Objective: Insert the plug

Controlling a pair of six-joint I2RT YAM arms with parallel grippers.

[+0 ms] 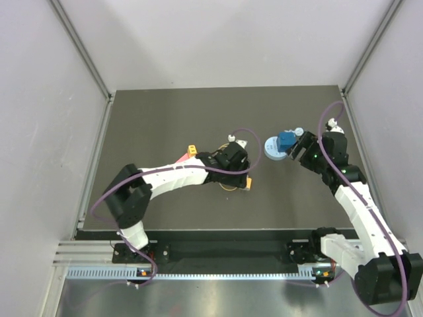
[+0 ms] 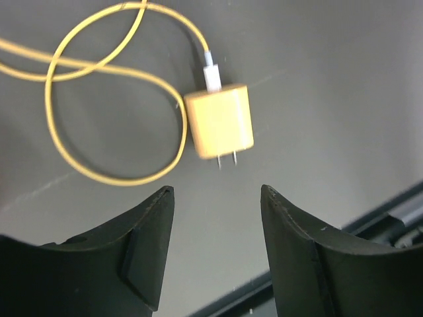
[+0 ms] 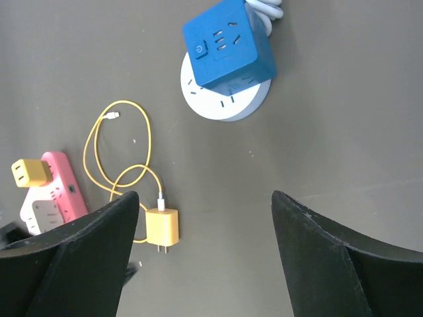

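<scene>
With the plug (image 2: 219,129) lying flat near the middle of the desk (image 2: 330,79), the parted, empty left pincer (image 2: 215,190) would best descend squarely astride its body, while the wide, empty right pincer (image 3: 203,194) hovers near the blue socket cube (image 3: 228,43).

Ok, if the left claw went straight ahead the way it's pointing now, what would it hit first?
Most likely the plug, lying on the table just ahead of the left claw, in line with the gap between its open fingers, prongs toward it. Depth is unclear.
</scene>
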